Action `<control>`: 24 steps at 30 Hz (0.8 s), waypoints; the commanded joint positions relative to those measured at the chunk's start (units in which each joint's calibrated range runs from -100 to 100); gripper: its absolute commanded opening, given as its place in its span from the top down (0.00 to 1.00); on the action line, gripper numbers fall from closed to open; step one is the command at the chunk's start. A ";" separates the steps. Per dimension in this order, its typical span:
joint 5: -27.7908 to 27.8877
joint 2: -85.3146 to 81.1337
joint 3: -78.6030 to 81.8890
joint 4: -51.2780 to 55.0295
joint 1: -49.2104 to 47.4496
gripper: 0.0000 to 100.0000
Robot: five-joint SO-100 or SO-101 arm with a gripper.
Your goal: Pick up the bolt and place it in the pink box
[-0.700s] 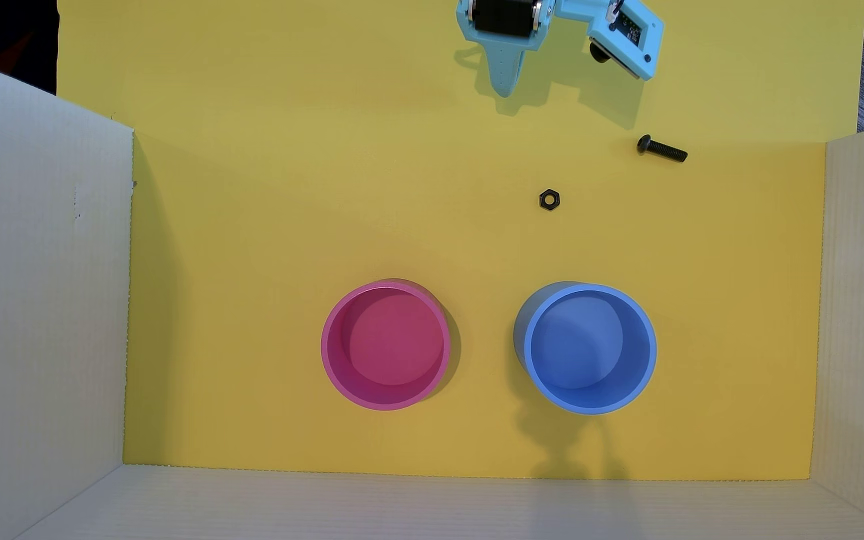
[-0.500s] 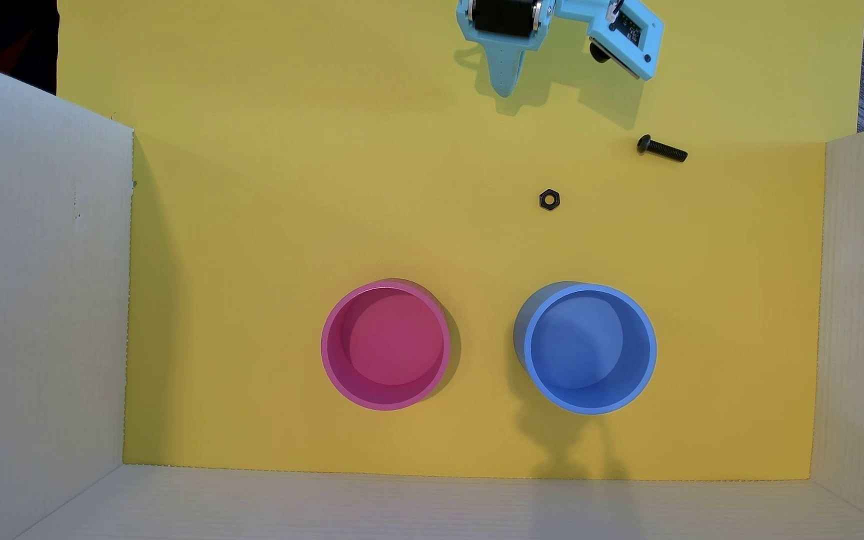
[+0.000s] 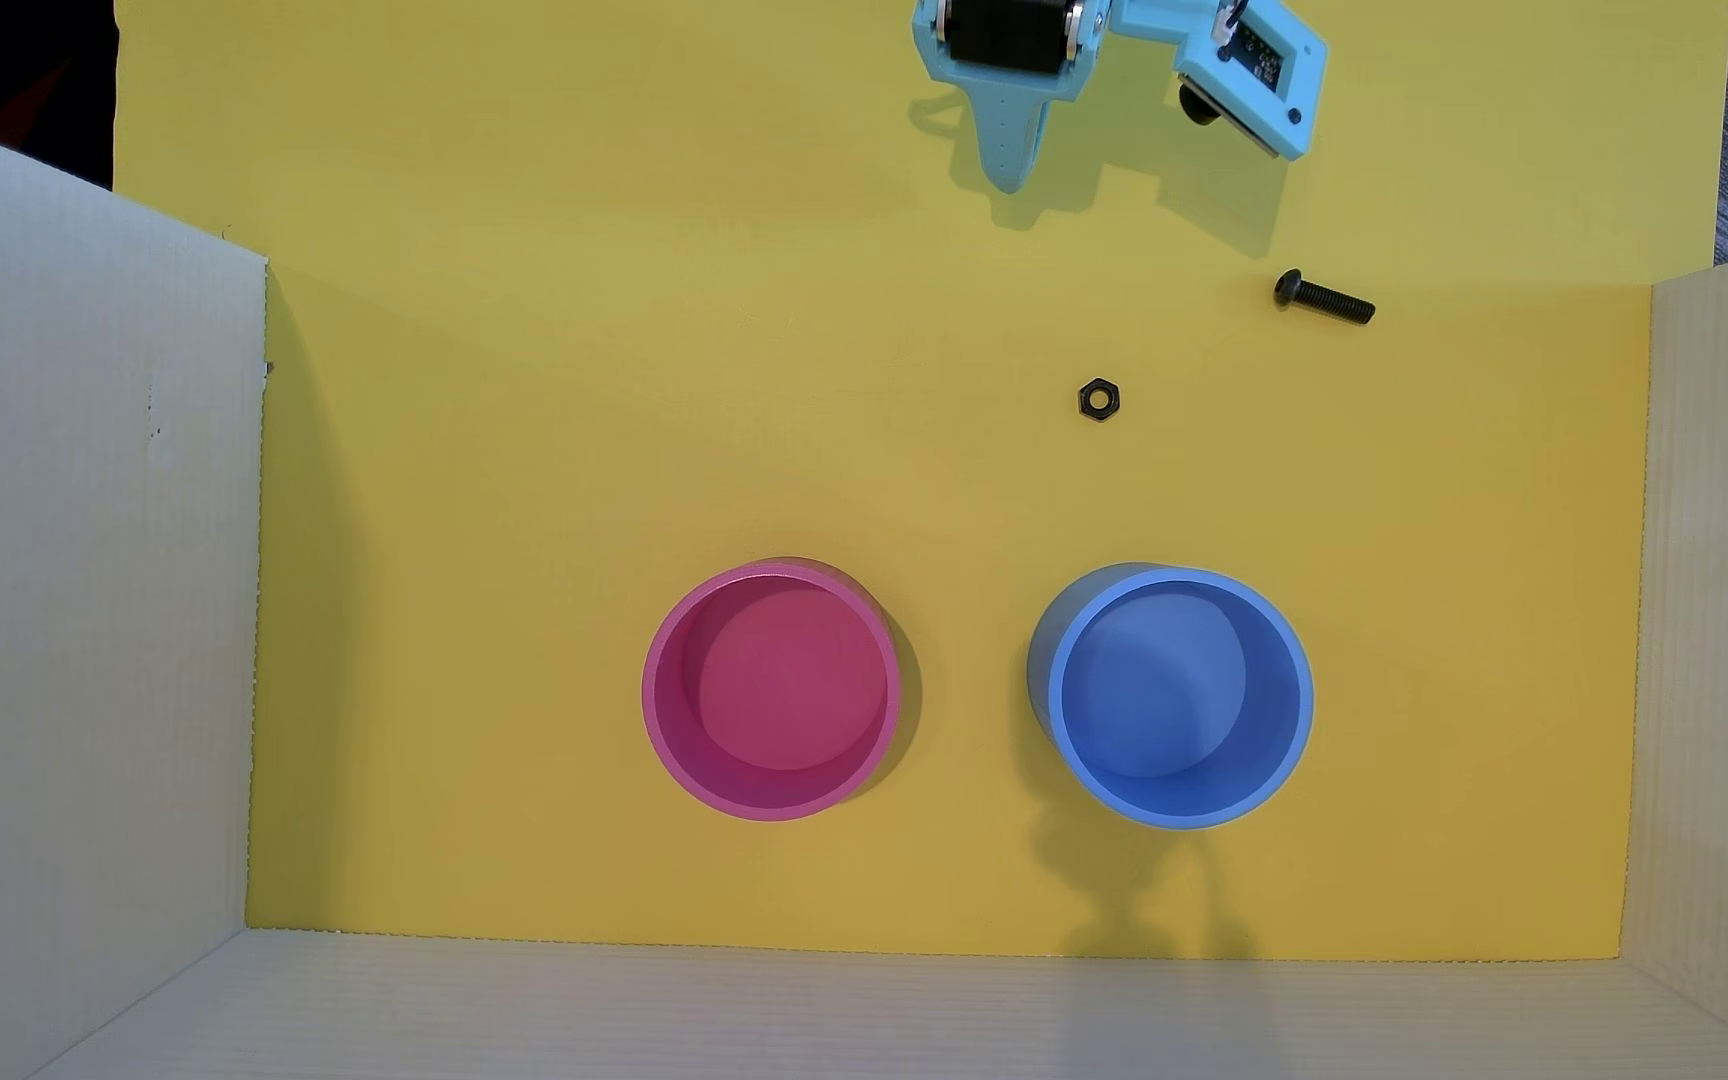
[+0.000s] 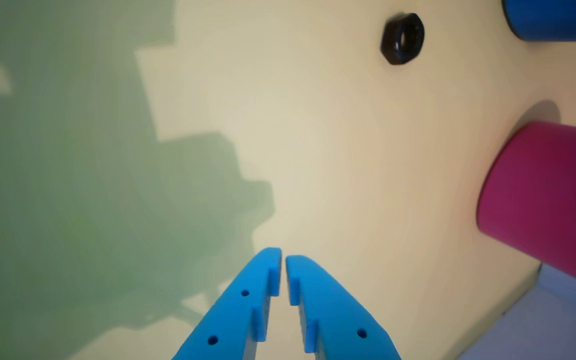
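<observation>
Gripper (image 4: 283,260) nearly closed, empty, parked at the top edge of the overhead view. Bolt (image 3: 1323,299) lying flat on the yellow counter (image 3: 527,415), off to its lower right. Best to open wide, swing over, straddle the shank crosswise, skip the nut (image 3: 1099,399). Then over to the pink box (image 3: 772,805).

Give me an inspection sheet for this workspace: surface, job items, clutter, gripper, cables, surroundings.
Surface: yellow sheet, flat and bare apart from the items below.
Bolt: lying on its side, near the right wall in the overhead view, not gripped.
Pink box: upright, empty.
Clutter: black nut lying flat between the bolt and the boxes; blue box upright and empty, beside the pink one, apart from it.
Gripper: shut, empty, at the top edge of the overhead view.
Cables: short dark wire at the gripper's camera.
Surroundings: white corrugated walls on three sides.
</observation>
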 commanded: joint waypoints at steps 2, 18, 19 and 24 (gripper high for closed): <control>0.16 -0.09 -0.48 0.20 -0.23 0.99; 0.01 -0.09 -0.48 0.29 -0.30 0.99; 0.16 -0.09 -0.57 0.03 -0.67 0.99; 0.32 -0.09 -0.75 -3.83 -10.24 0.99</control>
